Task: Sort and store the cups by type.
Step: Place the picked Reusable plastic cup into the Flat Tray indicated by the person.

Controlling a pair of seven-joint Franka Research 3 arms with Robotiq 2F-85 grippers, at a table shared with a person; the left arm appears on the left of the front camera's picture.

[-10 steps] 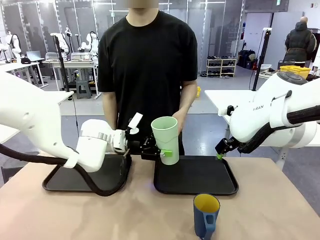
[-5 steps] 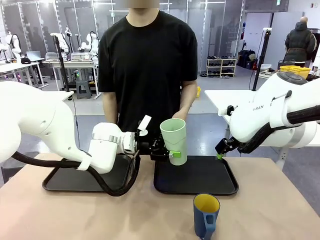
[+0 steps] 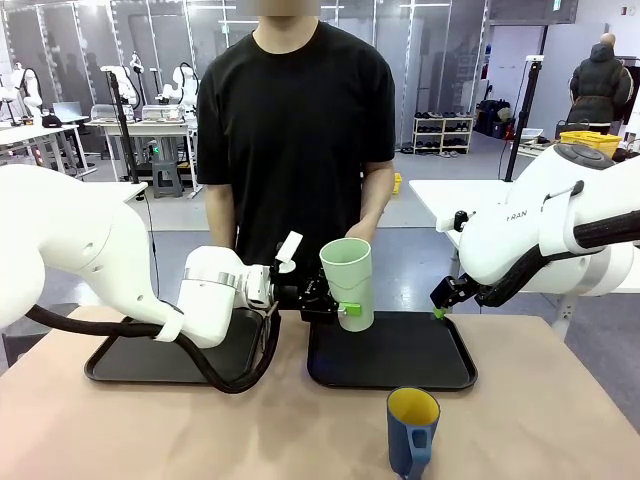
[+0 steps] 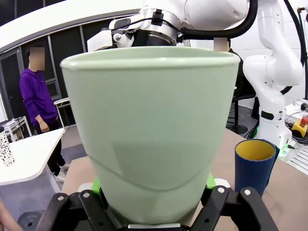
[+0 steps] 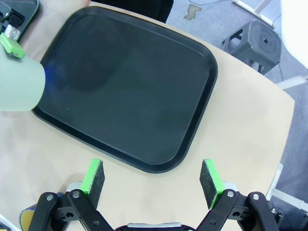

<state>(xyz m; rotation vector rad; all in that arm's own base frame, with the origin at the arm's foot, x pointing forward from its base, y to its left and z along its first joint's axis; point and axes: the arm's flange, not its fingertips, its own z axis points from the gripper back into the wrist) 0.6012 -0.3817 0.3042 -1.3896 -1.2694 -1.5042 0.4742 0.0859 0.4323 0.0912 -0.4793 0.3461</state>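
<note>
My left gripper [image 3: 335, 308] is shut on the lower part of the tall pale green tumbler [image 3: 348, 283], holding it upright over the left rim of the right black tray [image 3: 400, 355]. In the left wrist view the tumbler [image 4: 151, 130] stands large between the fingers [image 4: 210, 181], with the dark blue mug [image 4: 254, 164] behind it to the right. That mug [image 3: 412, 430], yellow inside, stands on the table near the front edge. My right gripper [image 3: 441, 303] hovers at the tray's far right, open and holding nothing [image 5: 153, 176], above the tray [image 5: 130, 91] with the tumbler [image 5: 19, 84] at its edge.
A second black tray [image 3: 120, 362] lies at the left, partly under my left arm. A person in a black shirt [image 3: 295, 110] stands at the far side, one hand just behind the tumbler. Bare table lies in front of both trays.
Over the last second my left gripper carried the tumbler to the right and slightly down. The right arm and the mug have not moved.
</note>
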